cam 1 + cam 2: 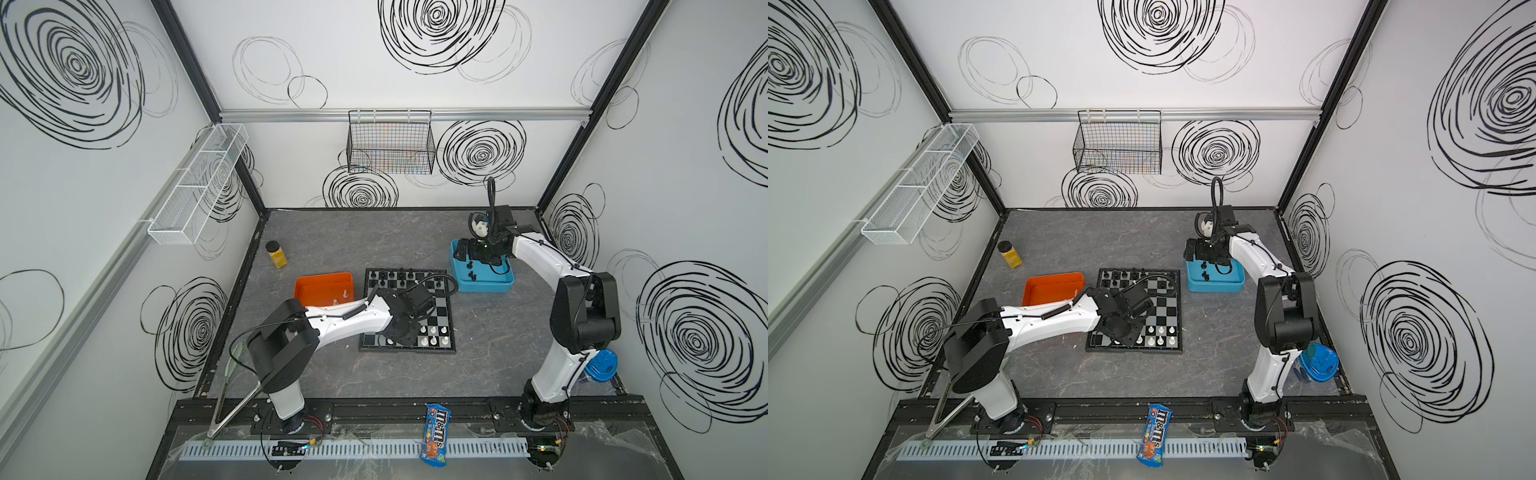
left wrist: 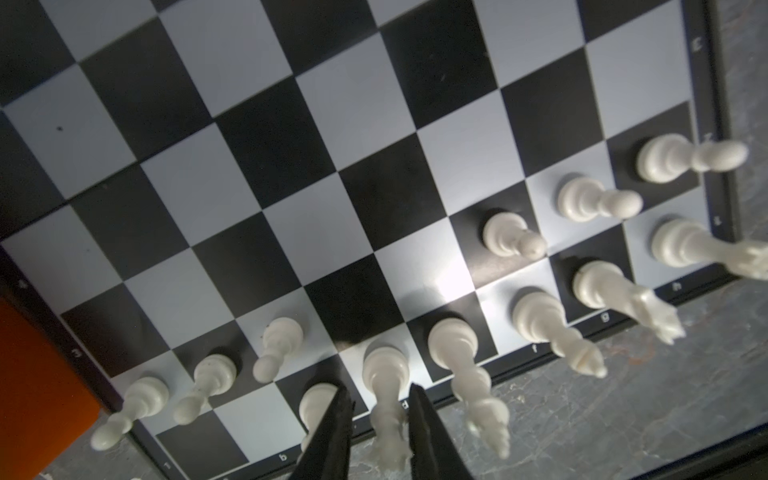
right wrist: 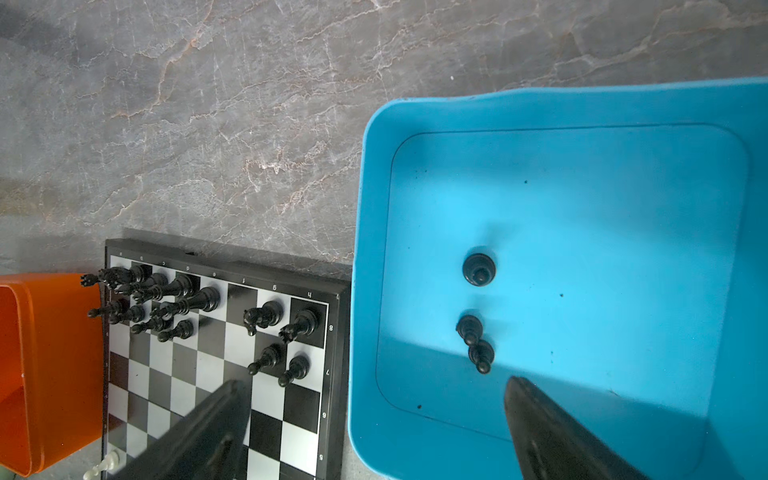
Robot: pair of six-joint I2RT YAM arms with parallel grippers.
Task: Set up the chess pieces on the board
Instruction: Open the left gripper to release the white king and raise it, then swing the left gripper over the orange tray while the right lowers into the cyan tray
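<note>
White chess pieces (image 2: 515,237) line the board's (image 2: 266,174) edge; left claw (image 2: 380,395), slightly parted, straddles one tall piece (image 2: 384,368). Right claw (image 3: 374,380) gapes wide over three black pawns (image 3: 478,269) in a blue tray (image 3: 582,108)

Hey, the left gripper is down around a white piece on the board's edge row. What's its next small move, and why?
Probably lift the left gripper straight up. Its fingers look slightly parted on either side of the tall white piece, which stands upright on its square of the board. With white neighbours close on both sides, a sideways exit could topple them.
</note>
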